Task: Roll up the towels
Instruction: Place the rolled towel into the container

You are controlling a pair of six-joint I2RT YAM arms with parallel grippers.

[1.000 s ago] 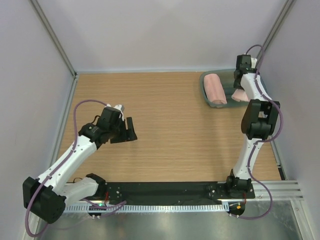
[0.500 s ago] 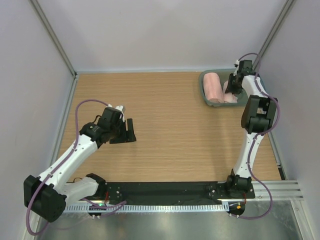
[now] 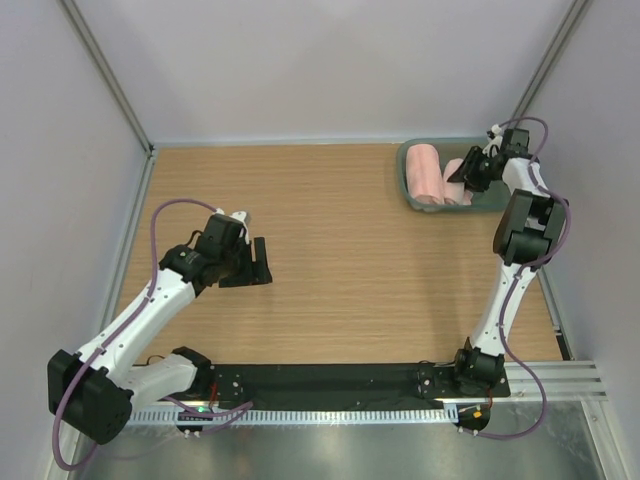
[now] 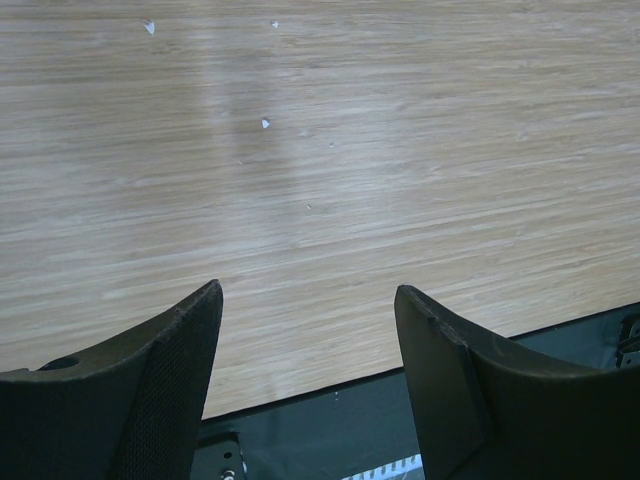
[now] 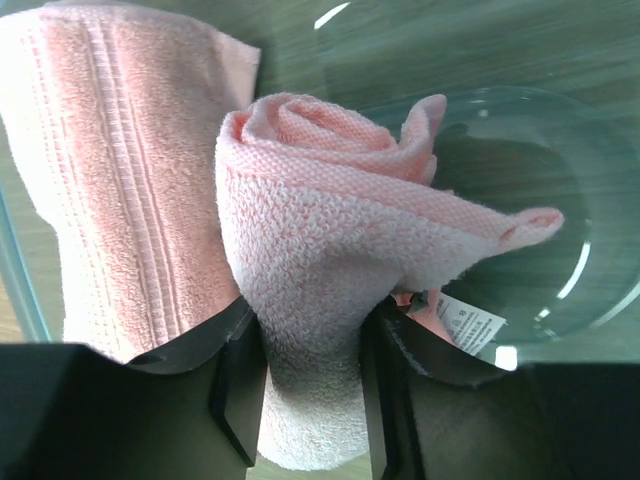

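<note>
R end effector (image 5: 310,325) clamps small towel (image 5: 320,220): salmon-pink, rolled to a spiral, white tag at side. It sits in tray (image 5: 520,190), beside second towel (image 5: 110,170), rolled, w/ ribbed bands. L end effector (image 4: 308,300) open, empty, over worktop (image 4: 350,150).

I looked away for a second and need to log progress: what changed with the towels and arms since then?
The right pincer carried the second roll leftward over the tray, close beside the first roll, and it still grips it. The first roll, the tray and the open, empty left pincer stayed put.
</note>
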